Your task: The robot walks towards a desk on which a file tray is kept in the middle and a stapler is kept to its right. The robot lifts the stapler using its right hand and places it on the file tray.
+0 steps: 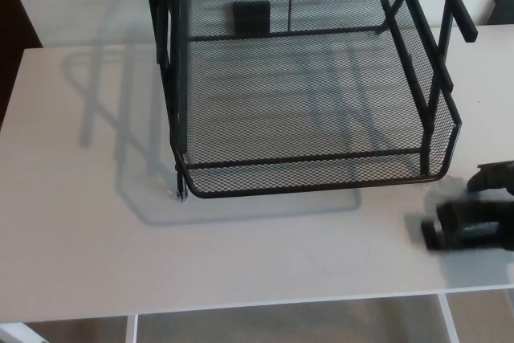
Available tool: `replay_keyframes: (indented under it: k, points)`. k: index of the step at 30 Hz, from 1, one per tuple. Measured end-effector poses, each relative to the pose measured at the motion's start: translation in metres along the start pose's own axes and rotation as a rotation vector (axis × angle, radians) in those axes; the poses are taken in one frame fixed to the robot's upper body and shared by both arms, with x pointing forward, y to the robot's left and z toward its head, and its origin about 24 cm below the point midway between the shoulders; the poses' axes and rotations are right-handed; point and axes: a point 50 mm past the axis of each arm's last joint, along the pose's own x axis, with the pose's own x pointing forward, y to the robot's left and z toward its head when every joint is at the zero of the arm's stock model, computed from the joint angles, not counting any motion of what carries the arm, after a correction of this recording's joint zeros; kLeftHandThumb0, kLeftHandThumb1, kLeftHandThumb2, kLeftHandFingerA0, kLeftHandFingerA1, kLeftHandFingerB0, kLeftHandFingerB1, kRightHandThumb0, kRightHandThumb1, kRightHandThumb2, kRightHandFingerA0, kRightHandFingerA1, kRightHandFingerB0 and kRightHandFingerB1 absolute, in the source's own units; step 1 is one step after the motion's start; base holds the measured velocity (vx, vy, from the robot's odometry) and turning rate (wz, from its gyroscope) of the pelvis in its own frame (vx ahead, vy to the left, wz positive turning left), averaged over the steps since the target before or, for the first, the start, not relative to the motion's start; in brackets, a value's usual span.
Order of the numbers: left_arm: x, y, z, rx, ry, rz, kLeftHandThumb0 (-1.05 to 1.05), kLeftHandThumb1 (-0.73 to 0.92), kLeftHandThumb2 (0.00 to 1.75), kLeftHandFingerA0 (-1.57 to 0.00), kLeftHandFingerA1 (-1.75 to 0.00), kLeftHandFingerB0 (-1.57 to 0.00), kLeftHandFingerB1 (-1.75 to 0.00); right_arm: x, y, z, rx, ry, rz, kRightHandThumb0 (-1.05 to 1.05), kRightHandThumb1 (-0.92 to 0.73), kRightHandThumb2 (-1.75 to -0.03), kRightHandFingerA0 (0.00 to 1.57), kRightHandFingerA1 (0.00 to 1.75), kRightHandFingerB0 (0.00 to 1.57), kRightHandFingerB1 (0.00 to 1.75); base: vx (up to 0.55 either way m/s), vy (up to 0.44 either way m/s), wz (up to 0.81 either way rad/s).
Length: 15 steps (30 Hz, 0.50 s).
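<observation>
A black wire-mesh file tray with stacked tiers stands in the middle of the white desk. My right hand is above the desk to the tray's right, just off its front right corner, blurred and cut off by the picture's right edge. A dark shape right above the hand, at the edge of the picture, may be the stapler. It is close to the hand, and I cannot tell whether it touches it. My left hand does not show.
The desk's front edge runs along the bottom of the picture, with white shelf partitions below it. A small dark object shows behind the tray through the mesh. Another dark item sits at the far right.
</observation>
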Motion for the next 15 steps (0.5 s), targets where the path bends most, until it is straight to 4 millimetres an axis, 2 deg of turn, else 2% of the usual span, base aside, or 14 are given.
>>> replay_keyframes:
  k: [1, 3, 4, 5, 6, 8, 9, 10, 11, 12, 13, 14, 15]
  points:
    - [0.0, -0.0001, 0.0, 0.001, 0.0, 0.0, -0.78, 0.58, 0.79, -0.39, -0.84, -0.4, -0.76, 0.0003, -0.0004, 0.0004, -0.003, 0.0, -0.019, -0.36, -0.54, -0.58, 0.84, 1.69, 0.89, 0.7, 0.0, 0.0, 0.0]
    - [0.0, -0.0002, -0.0001, 0.002, 0.001, -0.001, -0.79, 0.59, 0.77, -0.35, -0.88, -0.41, -0.8, 0.001, -0.0011, 0.0015, -0.005, -0.004, -0.055, -0.31, -0.57, -0.55, 0.8, 1.74, 0.86, 0.79, 0.0, 0.0, 0.0]
    - [0.0001, -0.0002, 0.0001, 0.003, 0.001, -0.001, -0.85, 0.46, 1.05, -0.39, -0.78, -0.4, -0.75, 0.0013, -0.0006, 0.002, -0.004, -0.005, -0.068, -0.11, -0.59, -0.64, 0.8, 1.75, 0.77, 1.34, 0.0, 0.0, 0.0]
    - [0.0001, -0.0003, 0.0003, 0.003, 0.0, -0.001, -0.85, 0.47, 1.06, -0.38, -0.78, -0.41, -0.75, 0.0015, 0.0, 0.0023, -0.004, -0.007, -0.081, -0.1, -0.63, -0.66, 0.78, 1.75, 0.71, 1.46, 0.0, 0.0, 0.0]
    - [0.0002, -0.0003, 0.0004, 0.003, 0.0, -0.001, -0.86, 0.48, 1.06, -0.4, -0.79, -0.42, -0.76, 0.0016, 0.0004, 0.0026, -0.003, -0.01, -0.092, -0.06, -0.6, -0.71, 0.8, 1.75, 0.72, 1.5, 0.0, 0.0, 0.0]
    - [0.0002, -0.0003, 0.0005, 0.004, 0.0, -0.001, -0.86, 0.48, 1.06, -0.4, -0.79, -0.42, -0.76, 0.0016, 0.0013, 0.0026, -0.002, -0.014, -0.113, -0.06, -0.6, -0.71, 0.8, 1.75, 0.72, 1.5, 0.0, 0.0, 0.0]
    - [0.0002, -0.0004, 0.0005, 0.004, 0.0, -0.002, -0.88, 0.48, 1.07, -0.4, -0.79, -0.42, -0.76, 0.0016, 0.0015, 0.0027, -0.001, -0.016, -0.124, -0.11, -0.52, -0.9, 1.14, 1.38, 0.95, 1.25, 0.0, 0.0, 0.0]
    - [0.0002, -0.0004, 0.0006, 0.005, 0.0, -0.002, -0.88, 0.48, 1.07, -0.4, -0.79, -0.42, -0.76, 0.0016, 0.0018, 0.0026, -0.001, -0.018, -0.135, -0.11, -0.52, -0.9, 1.14, 1.38, 0.95, 1.25, 0.0, 0.0, 0.0]
    - [0.0002, -0.0004, 0.0006, 0.005, 0.0, -0.002, -0.81, 0.62, 0.77, -0.39, -0.86, -0.43, -0.78, 0.0015, 0.0018, 0.0025, -0.001, -0.02, -0.151, -0.15, -0.53, -0.91, 1.13, 1.38, 0.91, 1.22, 0.0, 0.0, 0.0]
    - [0.0003, -0.0005, 0.0008, 0.006, 0.0, -0.002, -0.88, 0.49, 1.08, -0.4, -0.79, -0.41, -0.76, 0.0015, 0.002, 0.0025, -0.001, -0.023, -0.163, -0.12, -0.51, -0.94, 1.14, 1.36, 0.95, 1.23, 0.0, 0.0, 0.0]
    - [0.0003, -0.0005, 0.0009, 0.006, -0.001, -0.002, -0.88, 0.48, 1.07, -0.39, -0.79, -0.41, -0.76, 0.0014, 0.0023, 0.0024, 0.001, -0.024, -0.173, -0.09, -0.64, -0.71, 0.88, 1.65, 0.72, 1.46, 0.0, 0.0, 0.0]
    - [0.0003, -0.0005, 0.0009, 0.007, 0.0, -0.003, -0.88, 0.48, 1.07, -0.39, -0.79, -0.41, -0.76, 0.001, 0.0029, 0.0023, 0.003, -0.026, -0.186, -0.09, -0.64, -0.71, 0.88, 1.65, 0.72, 1.46, 0.0, 0.0, 0.0]
    - [0.0003, -0.0006, 0.001, 0.007, 0.0, -0.003, -0.81, 0.61, 0.77, -0.39, -0.86, -0.4, -0.79, 0.0007, 0.0035, 0.0023, 0.005, -0.027, -0.196, -0.08, -0.51, -0.96, 1.18, 1.35, 1.0, 1.23, 0.0, 0.0, 0.0]
